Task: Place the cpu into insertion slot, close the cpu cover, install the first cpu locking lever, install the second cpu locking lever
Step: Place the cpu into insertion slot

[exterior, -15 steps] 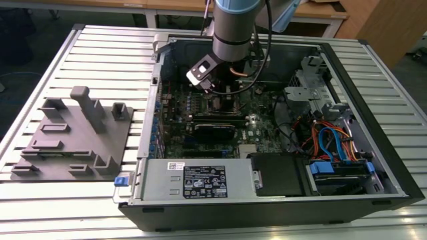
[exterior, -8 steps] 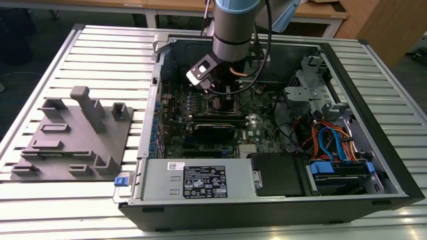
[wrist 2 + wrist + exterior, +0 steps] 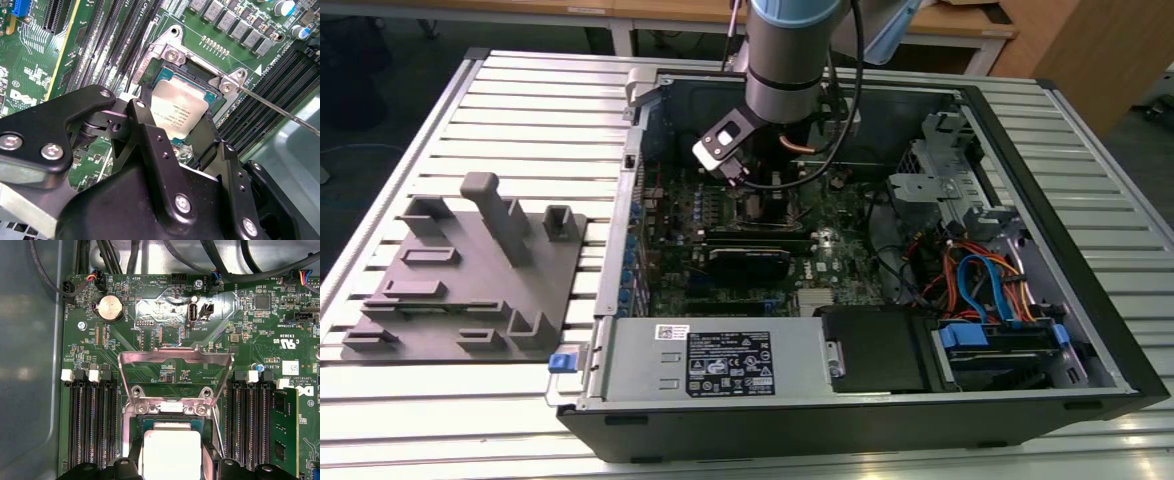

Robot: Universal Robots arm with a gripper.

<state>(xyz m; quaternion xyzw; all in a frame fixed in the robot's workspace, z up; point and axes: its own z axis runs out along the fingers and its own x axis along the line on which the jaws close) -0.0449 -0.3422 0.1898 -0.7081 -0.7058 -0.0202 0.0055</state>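
Observation:
The cpu [image 3: 182,107], a flat square chip with a silver-grey top, lies level in or just over the insertion slot [image 3: 199,75] on the green board. My gripper [image 3: 177,122] is right above it, one black finger at each of two opposite edges, apparently shut on it. In the first wrist view the cpu [image 3: 171,450] sits between the fingertips [image 3: 131,466], and the cpu cover [image 3: 175,359] stands swung up behind the insertion slot [image 3: 134,424]. A thin wire locking lever [image 3: 280,112] sticks out free beside the socket. In the exterior view the gripper [image 3: 750,190] is down inside the open computer case.
Long black memory slots [image 3: 92,430] flank the socket on both sides. The case walls [image 3: 1107,330], power supply [image 3: 720,365], drive cage and cables [image 3: 974,280] surround the board. A grey fixture block [image 3: 467,280] lies on the slatted table at the exterior view's left.

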